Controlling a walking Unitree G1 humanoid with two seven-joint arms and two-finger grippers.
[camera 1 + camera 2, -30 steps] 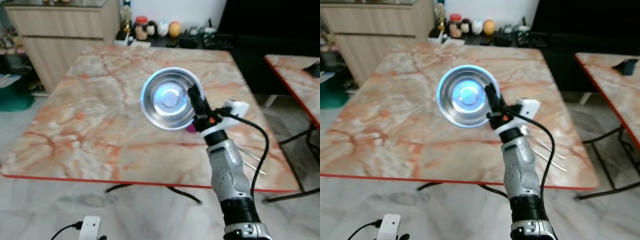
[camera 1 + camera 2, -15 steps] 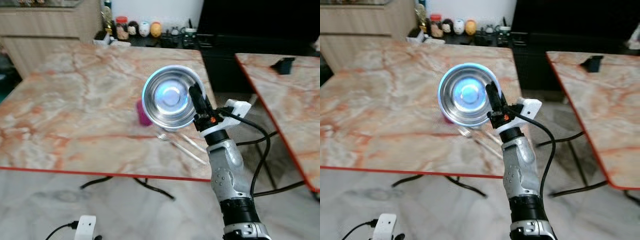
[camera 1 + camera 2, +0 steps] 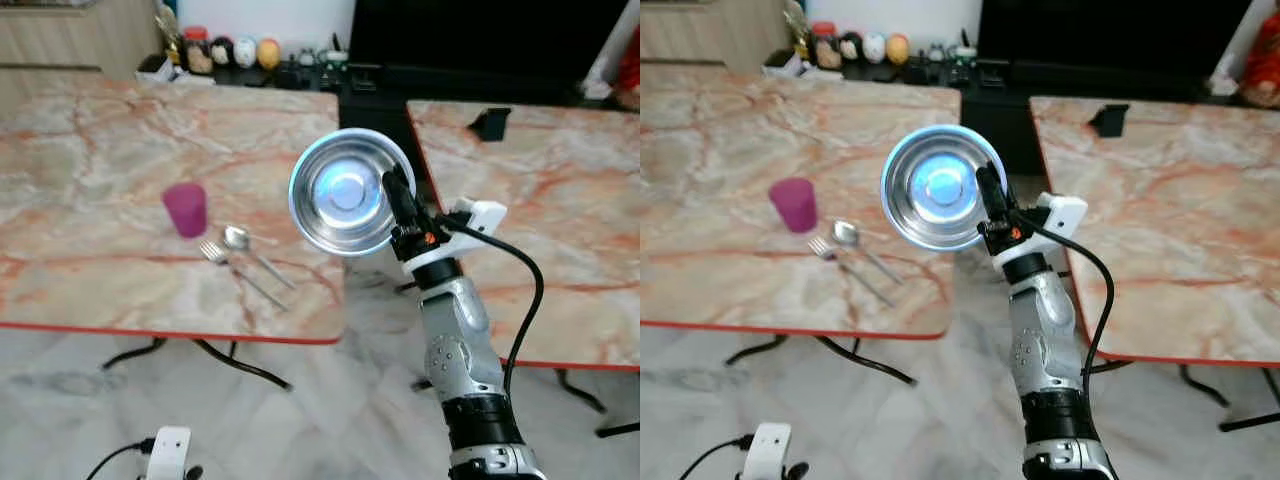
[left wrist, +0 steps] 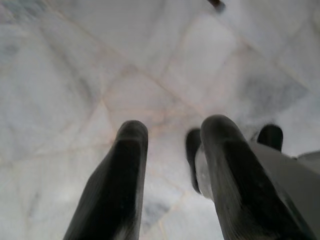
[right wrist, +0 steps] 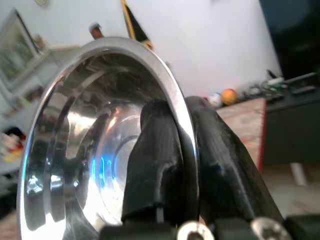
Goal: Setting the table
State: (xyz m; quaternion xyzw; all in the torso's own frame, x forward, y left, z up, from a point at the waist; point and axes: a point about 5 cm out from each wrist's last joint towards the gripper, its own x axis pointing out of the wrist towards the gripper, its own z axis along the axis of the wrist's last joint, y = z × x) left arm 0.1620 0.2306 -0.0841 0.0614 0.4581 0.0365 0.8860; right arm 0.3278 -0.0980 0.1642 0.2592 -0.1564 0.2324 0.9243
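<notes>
I see the shiny round steel bowl (image 3: 346, 192) mid-frame, held up over the gap between the two marble tables, its rim pinched between the fingers of my right gripper (image 3: 397, 196). On the left marble-topped table (image 3: 90, 180) stand a magenta plastic cup (image 3: 186, 209), with a steel fork (image 3: 228, 270) and spoon (image 3: 250, 251) beside it. My left gripper (image 4: 170, 165) hangs spread over the pale floor.

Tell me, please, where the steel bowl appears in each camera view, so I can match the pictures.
Left eye view: steel bowl at centre, clamped by the right gripper.
Right eye view: bowl left of centre.
Right wrist view: bowl close up, rim between the fingers.
Left wrist view: no bowl.
Shared landmark: purple cup.
</notes>
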